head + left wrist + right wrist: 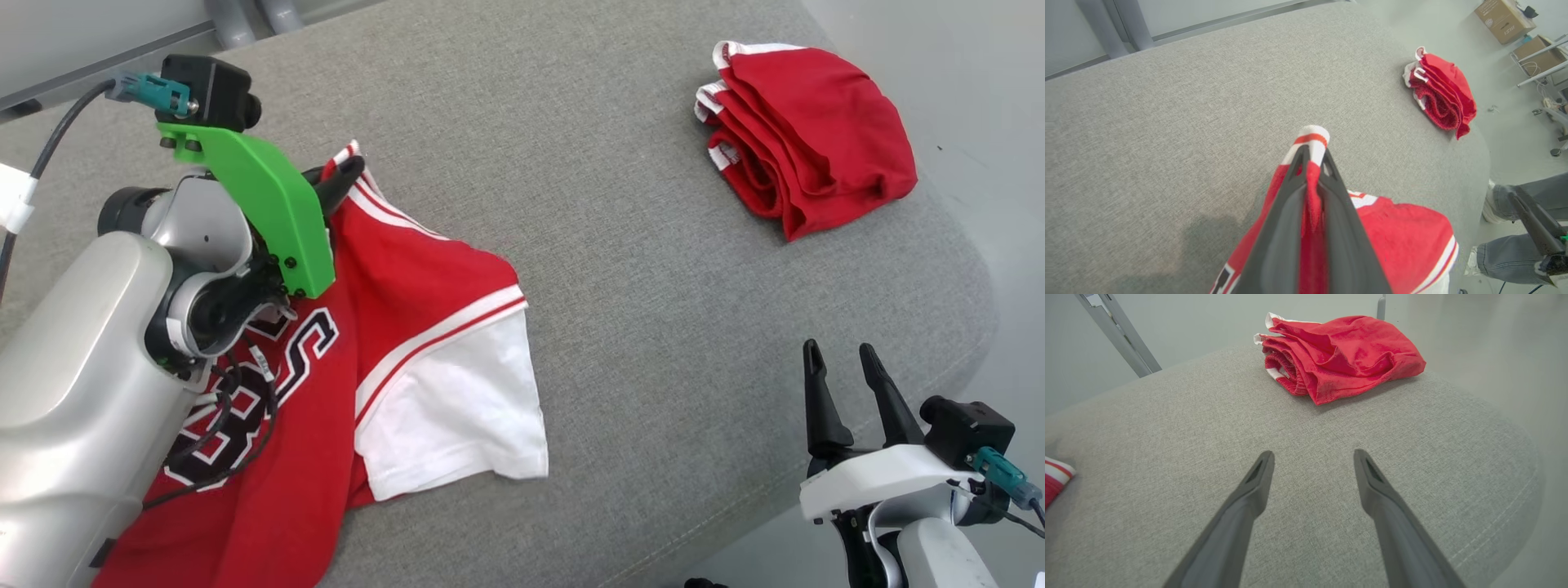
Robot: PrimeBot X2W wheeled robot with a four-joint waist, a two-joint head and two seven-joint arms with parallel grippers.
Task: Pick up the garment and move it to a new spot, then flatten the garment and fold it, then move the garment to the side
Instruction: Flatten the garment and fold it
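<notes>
A red jersey with white sleeve, striped trim and black-white lettering hangs and drapes over the left part of the grey cushioned surface. My left gripper is shut on its striped collar edge and holds that edge up; in the left wrist view the red cloth is pinched between the two dark fingers. My right gripper stands open near the surface's right front edge, with nothing between its fingers. My left arm hides part of the jersey.
A folded red garment with white trim lies at the far right of the surface. A person's legs in grey trousers stand beyond the right edge. Cardboard boxes sit on the floor far off.
</notes>
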